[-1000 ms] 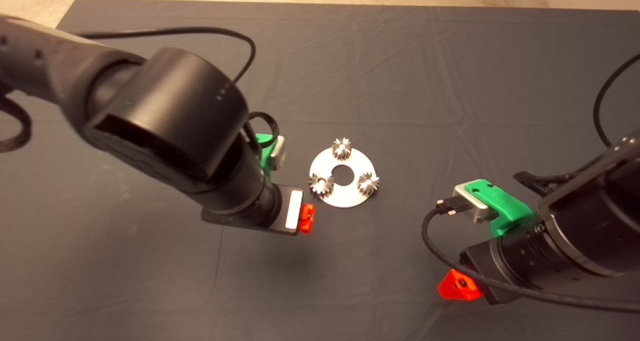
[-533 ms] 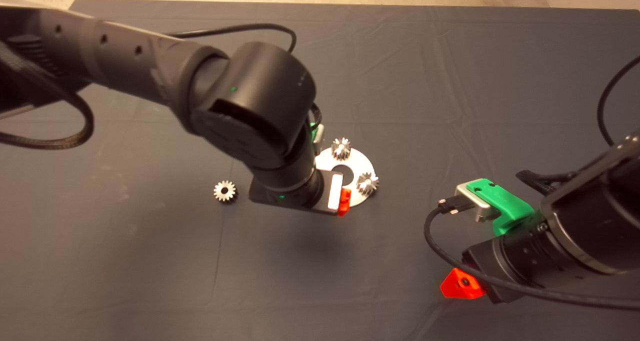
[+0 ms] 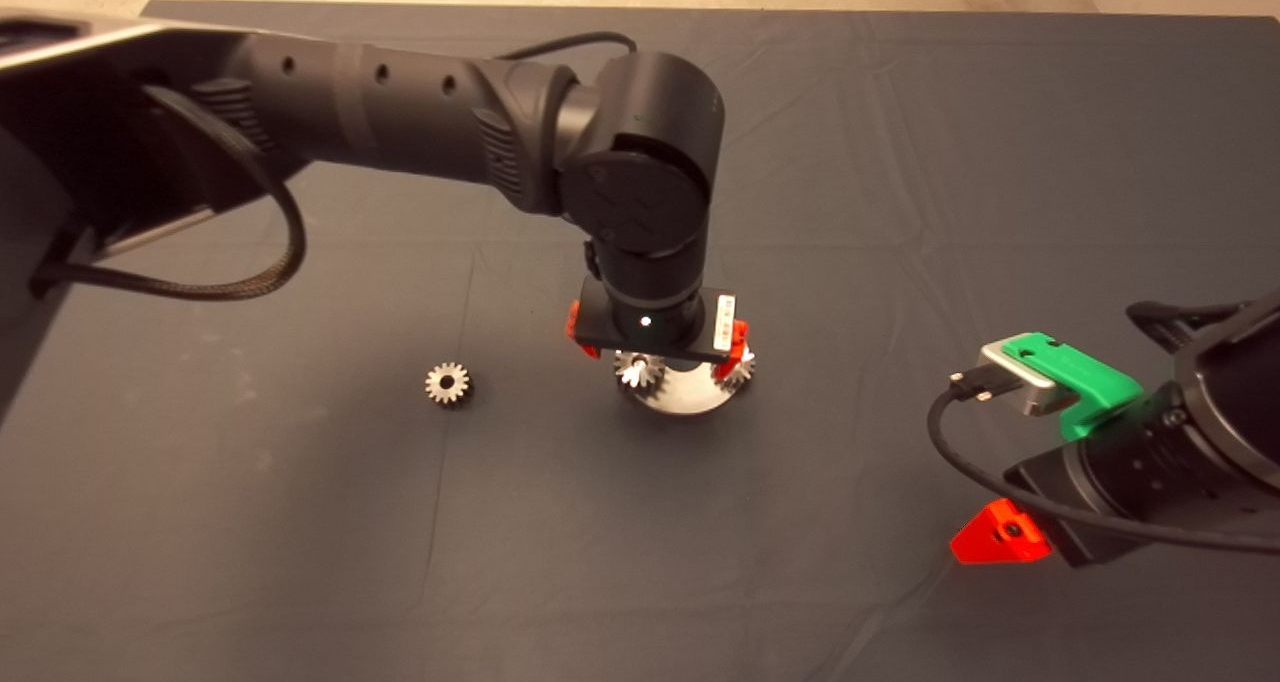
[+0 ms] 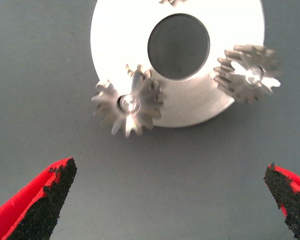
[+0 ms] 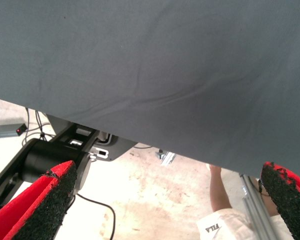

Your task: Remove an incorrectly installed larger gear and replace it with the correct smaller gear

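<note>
A round silver plate (image 4: 115, 30) with a centre hole carries three silver bevel gears. One gear (image 4: 128, 106) and a second gear (image 4: 247, 73) show fully in the left wrist view, and a third only peeps in at the picture's edge. Which of them is the larger gear I cannot tell. A loose small gear (image 3: 447, 383) lies flat on the mat left of the plate (image 3: 685, 397). My left gripper (image 3: 655, 347) hovers directly over the plate, open and empty, its fingers (image 4: 42, 200) spread wide. My right gripper (image 5: 165, 205) waits open at the lower right.
The dark mat (image 3: 900, 162) covers the table. The left arm (image 3: 400, 122) stretches across it from the left. In the right wrist view the mat's edge, pale floor, cables and a person's leg (image 5: 220, 192) show.
The left arm swung right, from above the loose gear to over the plate, turning its wrist. This uncovered the loose gear and hid the plate's far gear. The right gripper drew back to the right.
</note>
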### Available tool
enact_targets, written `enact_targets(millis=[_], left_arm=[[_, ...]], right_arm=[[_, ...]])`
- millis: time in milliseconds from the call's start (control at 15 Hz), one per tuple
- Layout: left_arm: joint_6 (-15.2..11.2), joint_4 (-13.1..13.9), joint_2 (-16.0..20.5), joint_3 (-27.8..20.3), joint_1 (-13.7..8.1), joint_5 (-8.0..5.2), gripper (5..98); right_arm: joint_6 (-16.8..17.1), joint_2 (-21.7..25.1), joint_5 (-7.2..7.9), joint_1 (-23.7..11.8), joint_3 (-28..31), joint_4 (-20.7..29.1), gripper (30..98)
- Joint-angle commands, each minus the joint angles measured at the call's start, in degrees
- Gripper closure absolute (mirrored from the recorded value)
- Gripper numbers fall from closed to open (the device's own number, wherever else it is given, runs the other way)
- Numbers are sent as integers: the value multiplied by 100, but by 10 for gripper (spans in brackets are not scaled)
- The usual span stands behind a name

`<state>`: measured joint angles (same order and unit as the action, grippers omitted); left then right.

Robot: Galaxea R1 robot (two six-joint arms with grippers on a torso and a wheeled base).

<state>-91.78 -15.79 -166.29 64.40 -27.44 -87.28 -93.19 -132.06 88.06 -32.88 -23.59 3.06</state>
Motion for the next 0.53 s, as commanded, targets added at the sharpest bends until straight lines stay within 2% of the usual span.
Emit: enact_targets(millis=[0, 200, 400, 467], left_arm=[[466, -47, -215, 743, 239, -772, 58], [644, -47, -224, 906, 362, -772, 58], [653, -47, -215, 915, 406, -772, 58], [727, -47, -207, 955, 454, -772, 58]], right_arm=[[205, -9, -44, -88, 3, 195, 308], [205, -9, -53, -88, -4, 195, 308], [205, 0, -53, -88, -4, 195, 308], [205, 15, -53, -88, -4, 195, 308]])
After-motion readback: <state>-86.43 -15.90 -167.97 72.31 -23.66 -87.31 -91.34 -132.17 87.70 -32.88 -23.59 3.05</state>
